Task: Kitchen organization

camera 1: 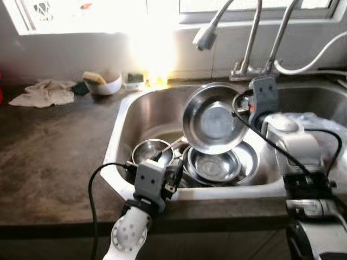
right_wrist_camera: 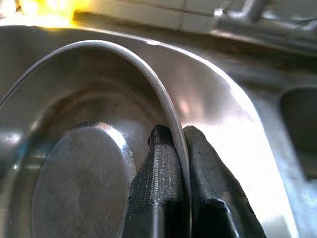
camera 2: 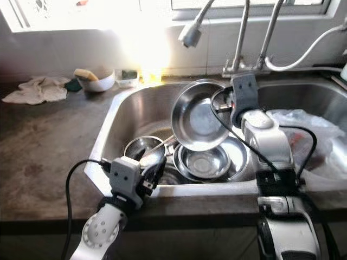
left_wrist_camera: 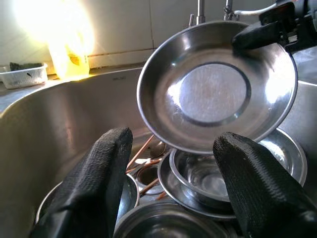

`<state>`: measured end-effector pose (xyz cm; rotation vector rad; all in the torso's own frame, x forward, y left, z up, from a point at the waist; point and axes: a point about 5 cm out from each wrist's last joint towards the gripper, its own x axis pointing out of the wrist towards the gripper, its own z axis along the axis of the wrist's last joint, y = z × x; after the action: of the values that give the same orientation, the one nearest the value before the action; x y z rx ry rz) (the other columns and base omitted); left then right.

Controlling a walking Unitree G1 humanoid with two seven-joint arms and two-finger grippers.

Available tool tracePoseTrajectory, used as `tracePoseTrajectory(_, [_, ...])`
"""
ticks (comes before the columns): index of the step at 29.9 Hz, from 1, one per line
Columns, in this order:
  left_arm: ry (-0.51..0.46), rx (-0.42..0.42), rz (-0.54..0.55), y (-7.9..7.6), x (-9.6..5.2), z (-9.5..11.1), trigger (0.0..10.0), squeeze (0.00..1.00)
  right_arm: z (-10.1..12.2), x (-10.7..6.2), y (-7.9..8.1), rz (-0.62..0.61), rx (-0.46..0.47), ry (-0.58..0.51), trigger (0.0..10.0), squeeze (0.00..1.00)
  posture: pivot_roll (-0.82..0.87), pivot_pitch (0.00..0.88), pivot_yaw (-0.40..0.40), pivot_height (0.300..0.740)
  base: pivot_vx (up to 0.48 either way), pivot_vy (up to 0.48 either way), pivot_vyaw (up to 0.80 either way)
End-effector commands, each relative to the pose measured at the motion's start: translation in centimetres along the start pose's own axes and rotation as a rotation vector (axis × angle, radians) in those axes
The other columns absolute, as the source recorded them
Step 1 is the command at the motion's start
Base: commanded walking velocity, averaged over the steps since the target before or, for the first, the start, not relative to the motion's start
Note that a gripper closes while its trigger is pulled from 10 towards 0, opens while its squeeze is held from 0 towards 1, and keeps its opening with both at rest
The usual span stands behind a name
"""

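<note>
A round steel plate [camera 1: 214, 120] hangs tilted above the sink [camera 1: 142, 111], its hollow face turned toward me. My right gripper [right_wrist_camera: 177, 144] is shut on the plate's [right_wrist_camera: 89, 163] right rim, one finger on each side. Below it, stacked steel plates and bowls [camera 1: 217, 162] lie on the sink floor, with a small steel bowl [camera 1: 152, 151] to their left. My left gripper [left_wrist_camera: 171, 168] is open at the sink's front edge, its fingers [left_wrist_camera: 106, 173] pointing in toward the dishes and the held plate [left_wrist_camera: 218, 89]; nothing is between them.
A dark counter [camera 1: 49, 157] runs to the left, with a crumpled cloth [camera 1: 43, 92] and a white bowl holding a sponge [camera 1: 103, 81] at the back. Taps and a spray head [camera 1: 206, 37] rise behind the sink. Clear plastic [camera 1: 320, 127] lies in the right basin.
</note>
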<state>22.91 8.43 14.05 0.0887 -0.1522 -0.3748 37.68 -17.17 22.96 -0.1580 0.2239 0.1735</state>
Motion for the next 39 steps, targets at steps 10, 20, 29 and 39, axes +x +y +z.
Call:
tracePoseTrajectory(10, [0.035,0.003,0.003,0.0,-0.4,-0.4,10.0,0.0,-1.4,1.8,1.2,0.102,0.03,0.168,10.0,0.0,0.02,0.054,-0.043,0.74,0.0,0.0,0.0])
tracePoseTrajectory(20, [0.038,-0.005,0.006,0.0,-0.4,-0.4,10.0,0.0,-3.3,2.3,1.6,0.135,0.054,0.239,10.0,1.0,0.02,0.064,-0.039,0.74,0.0,0.0,0.0])
tracePoseTrajectory(29, [0.035,-0.007,0.007,0.1,-0.3,-0.3,10.0,0.0,-3.1,2.0,1.4,0.108,0.084,0.182,10.0,1.0,0.02,0.064,-0.031,0.74,0.0,0.0,0.0])
tracePoseTrajectory(39, [0.039,-0.002,0.016,0.2,-0.4,-0.4,10.0,0.0,-0.6,-0.1,1.2,-0.119,0.079,-0.097,10.0,0.0,0.02,0.06,-0.024,0.74,0.0,0.0,0.0])
